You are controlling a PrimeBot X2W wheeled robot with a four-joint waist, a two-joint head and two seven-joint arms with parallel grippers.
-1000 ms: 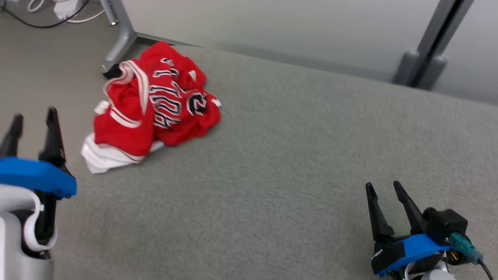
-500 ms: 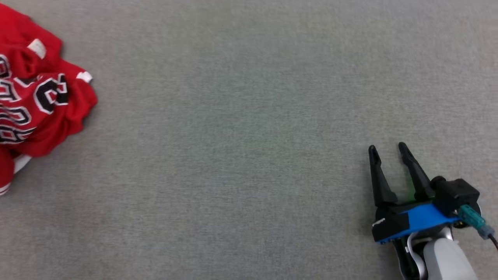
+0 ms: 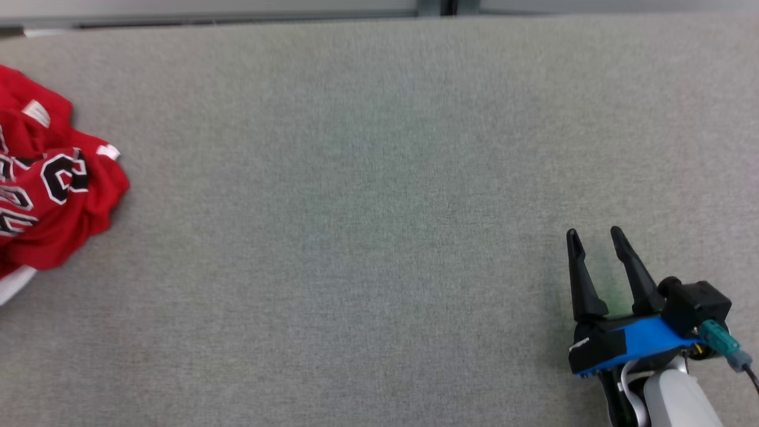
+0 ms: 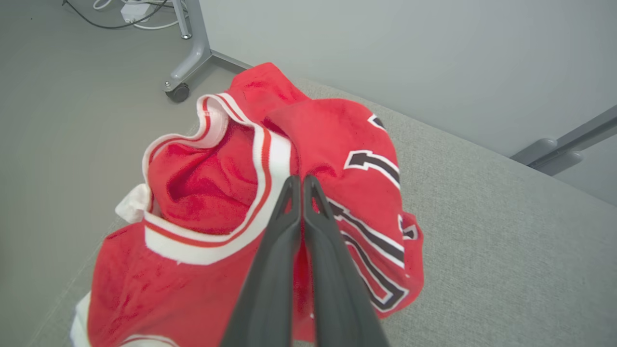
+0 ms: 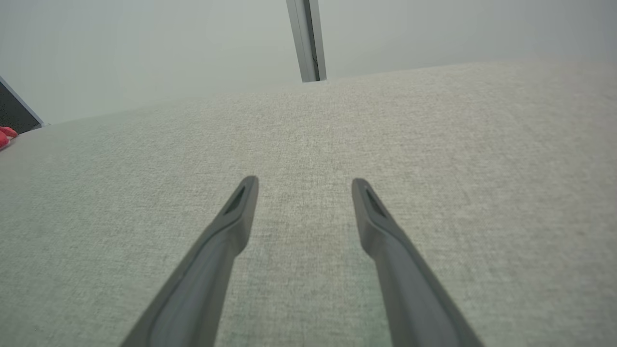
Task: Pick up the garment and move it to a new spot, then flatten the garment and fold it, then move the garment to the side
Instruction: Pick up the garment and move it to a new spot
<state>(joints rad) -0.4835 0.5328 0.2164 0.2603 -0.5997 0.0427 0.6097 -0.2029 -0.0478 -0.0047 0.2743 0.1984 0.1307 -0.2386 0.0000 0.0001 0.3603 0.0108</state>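
Observation:
A crumpled red garment (image 3: 53,196) with white trim and black lettering lies at the far left of the grey fabric-covered table (image 3: 379,178). In the left wrist view the garment (image 4: 202,193) bunches up around my left gripper (image 4: 301,180). Its two fingers are pressed together, their tips pinching a fold beside the white-striped collar. My right gripper (image 3: 595,237) rests low over the table at the lower right, far from the garment, open and holding nothing. In the right wrist view my right gripper (image 5: 303,185) has bare table between its fingers, and a sliver of the garment (image 5: 5,135) shows at the left edge.
A grey table leg with a caster (image 4: 181,91) stands on the floor beyond the garment, with cables (image 4: 120,9) behind it. A slanted metal post (image 5: 307,38) rises past the table's far edge (image 3: 237,21). The garment lies close to the table's left edge.
The head camera has swung right, so the garment now sits at the picture's left edge. My left gripper has gone from open to shut. The right gripper has stayed open.

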